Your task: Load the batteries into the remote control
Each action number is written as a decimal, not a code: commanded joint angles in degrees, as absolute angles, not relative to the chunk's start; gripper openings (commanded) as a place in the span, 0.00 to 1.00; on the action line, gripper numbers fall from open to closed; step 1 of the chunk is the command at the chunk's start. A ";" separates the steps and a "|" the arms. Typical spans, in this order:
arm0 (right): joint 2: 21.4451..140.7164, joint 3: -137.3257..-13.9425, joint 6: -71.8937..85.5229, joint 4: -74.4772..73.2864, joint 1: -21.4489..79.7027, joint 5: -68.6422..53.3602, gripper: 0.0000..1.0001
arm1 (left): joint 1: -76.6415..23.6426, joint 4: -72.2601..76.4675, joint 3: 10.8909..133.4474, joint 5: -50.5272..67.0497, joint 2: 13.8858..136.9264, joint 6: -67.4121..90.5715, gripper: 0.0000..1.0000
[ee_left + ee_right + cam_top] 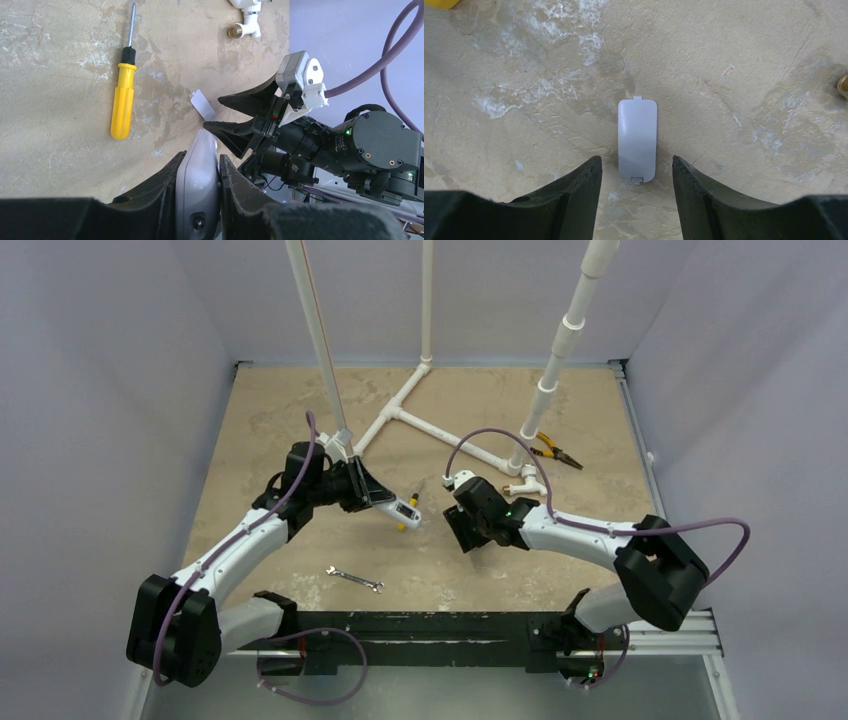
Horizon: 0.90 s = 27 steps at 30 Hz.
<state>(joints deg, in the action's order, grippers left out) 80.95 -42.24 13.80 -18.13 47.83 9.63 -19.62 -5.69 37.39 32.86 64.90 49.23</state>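
The desk is the biggest thing here. It is hard and flat, so anything I drop on it may bounce or slide away.

My left tool is squeezed tight on the remote control, which sits low in the middle of the left wrist view. I hold it by one end only, so the far end sticks out. A push on that end could make it twist or slip out.

My right tool has its two fingers apart and holds nothing. It hangs very near the remote, so my two arms could bump if one moves fast.

The yellow screwdriver lies at the upper left of the left wrist view. A swing that way could knock it.

Smallest is the thin grey lid (I think it is the battery door). It lies flat on the desk in the middle of the right wrist view, just past my right fingertips. It is so thin that my fingers may scrape the desk and push it away instead of lifting it.

I see no batteries anywhere, so I cannot tell where they are.
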 commanded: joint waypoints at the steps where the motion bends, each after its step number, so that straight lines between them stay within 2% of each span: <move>1: 82.66 -44.82 12.53 -17.94 47.97 9.38 0.49 | -19.41 -3.85 37.44 34.43 64.12 48.79 0.00; 7: 83.75 -44.47 13.11 -17.65 47.97 8.47 0.43 | -19.37 -3.63 37.43 34.32 64.33 48.86 0.00; 22: 85.10 -45.01 14.50 -19.16 47.94 7.90 0.37 | -19.41 -3.43 37.57 34.54 64.78 48.79 0.00; 27: 85.44 -45.54 15.37 -20.52 47.94 9.37 0.38 | -19.42 -3.34 37.55 34.71 64.94 48.79 0.00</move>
